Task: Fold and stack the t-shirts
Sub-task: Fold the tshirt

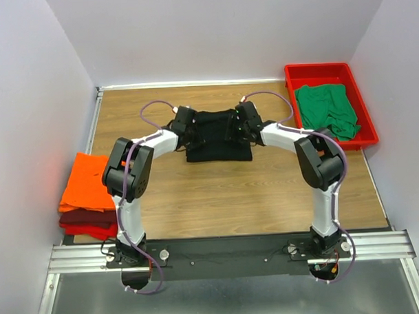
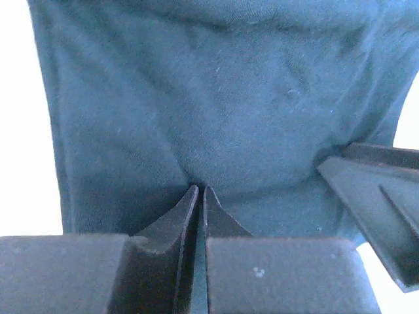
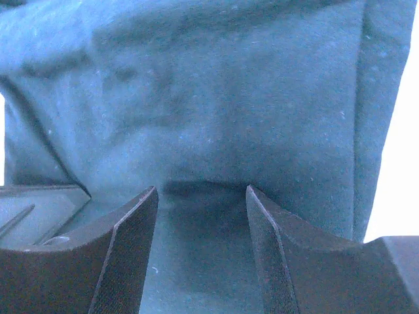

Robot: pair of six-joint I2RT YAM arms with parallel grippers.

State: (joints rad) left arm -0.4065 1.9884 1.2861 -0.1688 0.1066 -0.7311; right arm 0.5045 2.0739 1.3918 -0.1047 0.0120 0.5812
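Observation:
The black t-shirt [image 1: 218, 139] lies partly folded on the middle of the table, and both grippers are over its middle part. My left gripper [image 1: 188, 127] is left of its centre. In the left wrist view it [image 2: 200, 190] is shut, with a thin fold of the black t-shirt [image 2: 216, 98] pinched between its fingertips. My right gripper [image 1: 239, 124] is right of its centre. In the right wrist view it [image 3: 201, 190] is open, its fingers standing apart over the black cloth [image 3: 216, 98]. The orange t-shirt [image 1: 86, 180] lies folded on the dark red one [image 1: 84, 219] at the left edge.
A red plastic tray [image 1: 321, 69] at the back right holds the crumpled green t-shirt [image 1: 326, 110]. White walls close in the table on three sides. Bare wood shows in front of the black t-shirt, between the two arms.

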